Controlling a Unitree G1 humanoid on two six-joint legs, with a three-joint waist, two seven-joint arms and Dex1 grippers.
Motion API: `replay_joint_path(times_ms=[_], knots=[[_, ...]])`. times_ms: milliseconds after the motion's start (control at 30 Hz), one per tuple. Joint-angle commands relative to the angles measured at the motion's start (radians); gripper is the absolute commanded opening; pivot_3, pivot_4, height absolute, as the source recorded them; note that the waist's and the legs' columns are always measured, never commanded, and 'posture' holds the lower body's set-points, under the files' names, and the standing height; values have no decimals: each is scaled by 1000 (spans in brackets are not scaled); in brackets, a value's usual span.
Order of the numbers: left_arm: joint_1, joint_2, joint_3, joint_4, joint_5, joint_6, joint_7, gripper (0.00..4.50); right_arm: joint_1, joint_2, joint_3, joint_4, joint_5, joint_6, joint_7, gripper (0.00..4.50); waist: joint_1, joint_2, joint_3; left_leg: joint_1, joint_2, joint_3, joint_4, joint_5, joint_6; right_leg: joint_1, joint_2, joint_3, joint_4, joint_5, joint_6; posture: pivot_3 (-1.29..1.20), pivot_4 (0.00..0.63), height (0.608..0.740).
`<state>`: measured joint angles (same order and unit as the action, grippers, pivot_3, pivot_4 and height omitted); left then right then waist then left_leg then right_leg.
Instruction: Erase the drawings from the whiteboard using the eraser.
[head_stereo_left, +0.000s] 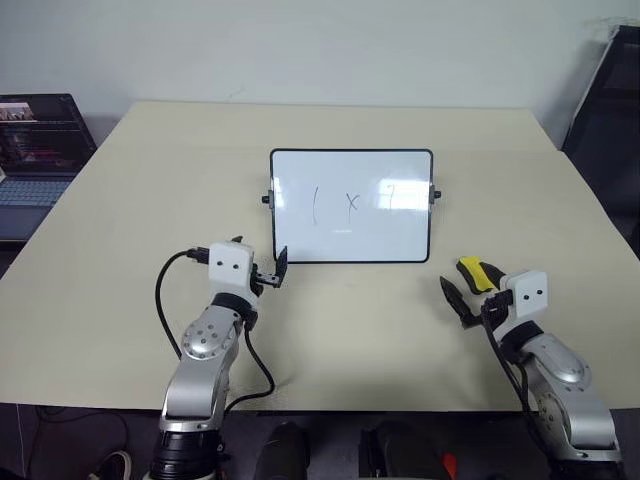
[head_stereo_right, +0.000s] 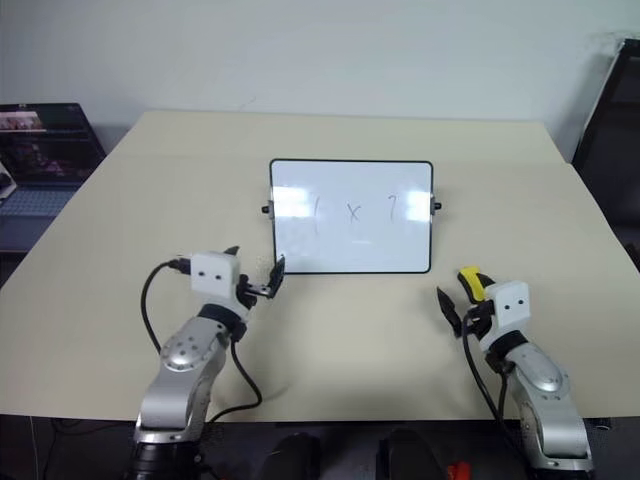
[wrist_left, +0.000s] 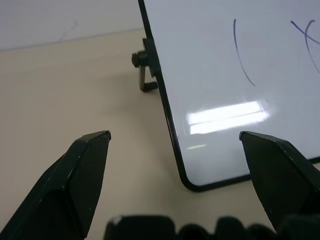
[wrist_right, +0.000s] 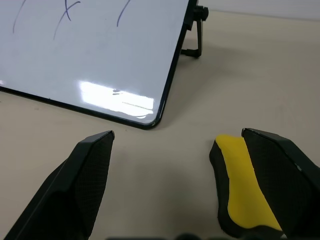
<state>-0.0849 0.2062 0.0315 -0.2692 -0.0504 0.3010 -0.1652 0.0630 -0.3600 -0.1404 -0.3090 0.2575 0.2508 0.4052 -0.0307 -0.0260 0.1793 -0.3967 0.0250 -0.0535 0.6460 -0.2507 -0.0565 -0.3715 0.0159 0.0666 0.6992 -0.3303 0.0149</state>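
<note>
Pale beige laminate covers the wide table (head_stereo_left: 130, 250), which runs back to a plain white wall (head_stereo_left: 300, 40). A laptop (head_stereo_left: 40, 150) with a lit screen sits off the table's left edge, and a dark piece of furniture (head_stereo_left: 610, 120) stands at the right.

The whiteboard (head_stereo_left: 351, 240) is propped tilted near the table's middle: glossy white, thin black frame, rounded corners, a small black knob on each side. Across it run the drawings (head_stereo_left: 351, 202), a vertical stroke, an "x" and a "?"-like squiggle, all thin and dark.

The left gripper (wrist_left: 175, 137) has its fingers spread wide and empty, at the board's lower left corner. The right gripper (wrist_right: 177, 135) is likewise spread wide, holding nothing.

The eraser (wrist_right: 242, 192), a small yellow block edged in black, lies on the table just inside the right gripper's outer finger, right of the board's lower right corner.
</note>
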Motion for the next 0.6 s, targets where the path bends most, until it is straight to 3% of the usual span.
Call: replay_joint_path(times_ms=[33, 267, 433, 600], knots=[[2, -3, -10, -20, -1, -23, -10, 4500, -4, -2, -20, -29, 18, 57, -24, 4479, 1, 0, 0, 0, 0, 0, 0, 0, 0, 0, 0, 0, 0, 0, 0, 0, 150, 740], [14, 6, -12, -89, -40, 27, -48, 4500, -55, 15, -28, -75, 37, 122, -58, 4479, -2, 0, 0, 0, 0, 0, 0, 0, 0, 0, 0, 0, 0, 0, 0, 0, 150, 740], [-19, 83, 37, -151, -120, 93, -140, 4500, -107, 38, 4, -149, 47, 202, -101, 4479, -1, 0, 0, 0, 1, 0, 0, 0, 0, 0, 1, -1, 1, 0, 0, 0, 150, 740], [-67, 224, 117, -151, -235, 175, -279, 4500, -142, 48, 59, -236, 0, 328, -192, 4479, 0, 0, 0, 0, 0, 0, 0, 0, 0, 0, 0, 0, 1, 0, 0, 0, 150, 740]])
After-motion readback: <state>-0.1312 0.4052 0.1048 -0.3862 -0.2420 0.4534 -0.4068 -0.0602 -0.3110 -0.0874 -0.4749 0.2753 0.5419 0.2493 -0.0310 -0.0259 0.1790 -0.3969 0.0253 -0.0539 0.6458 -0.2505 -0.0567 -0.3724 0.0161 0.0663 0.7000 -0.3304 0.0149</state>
